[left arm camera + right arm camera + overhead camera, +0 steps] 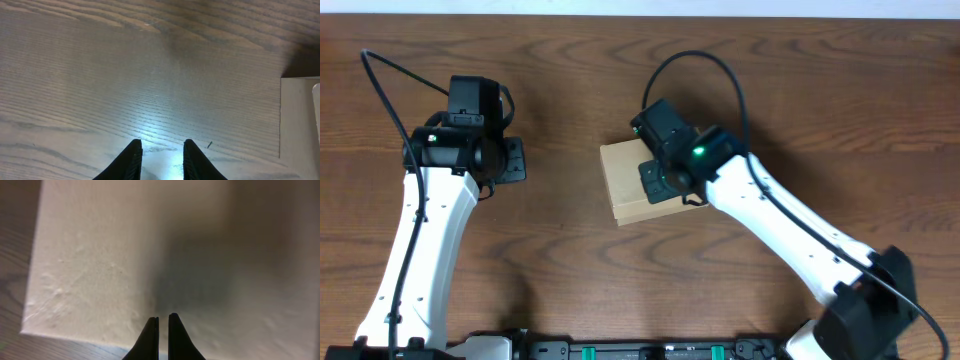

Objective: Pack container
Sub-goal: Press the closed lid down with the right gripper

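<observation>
The container is a plain tan cardboard box in the middle of the table, its flap lid lying flat and closed. My right gripper hangs over its right half with the fingers shut and nothing between them. In the right wrist view the fingertips are just above the lid, near its front edge. My left gripper is well to the left of the box, over bare wood. Its jaws stand a little apart with only table showing between them. The box's edge shows at the right of the left wrist view.
Dark wooden table all round the box. No small items show in any view. The right arm's white link runs from the box to the front right corner. The left arm runs along the left side.
</observation>
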